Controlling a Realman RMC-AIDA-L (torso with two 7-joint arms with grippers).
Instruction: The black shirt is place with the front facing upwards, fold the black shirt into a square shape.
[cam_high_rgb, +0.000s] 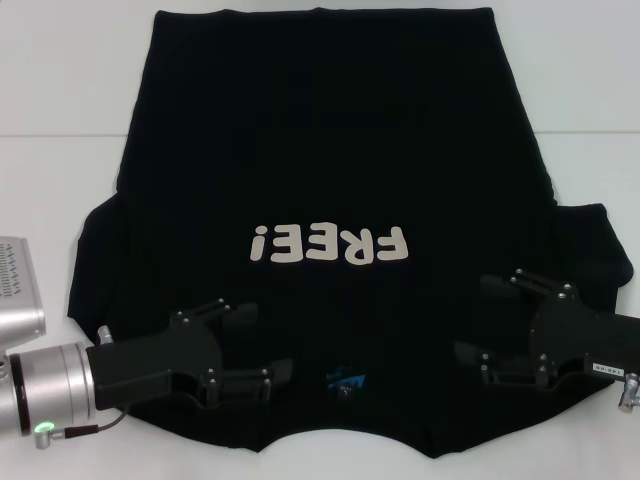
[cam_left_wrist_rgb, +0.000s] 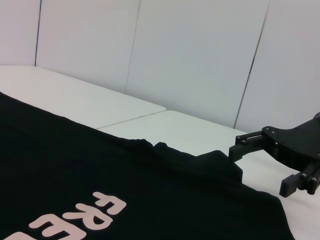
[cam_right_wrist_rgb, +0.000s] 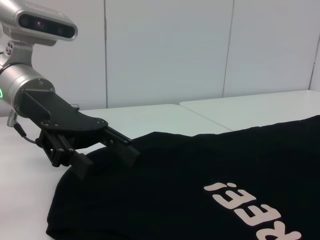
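Note:
The black shirt (cam_high_rgb: 320, 170) lies flat on the white table, front up, with cream "FREE!" letters (cam_high_rgb: 330, 243) and a small blue neck label (cam_high_rgb: 345, 378) at the collar nearest me. My left gripper (cam_high_rgb: 255, 345) is open over the shirt's shoulder left of the collar. My right gripper (cam_high_rgb: 482, 320) is open over the shoulder right of the collar. The left wrist view shows the shirt (cam_left_wrist_rgb: 125, 190) and the right gripper (cam_left_wrist_rgb: 262, 170) open over one shoulder. The right wrist view shows the shirt (cam_right_wrist_rgb: 200, 170) and the left gripper (cam_right_wrist_rgb: 107, 157) open over the opposite shoulder.
The white table (cam_high_rgb: 60, 170) shows bare on both sides of the shirt, with a seam between table tops (cam_left_wrist_rgb: 130, 117). White wall panels (cam_right_wrist_rgb: 165, 50) stand behind the table.

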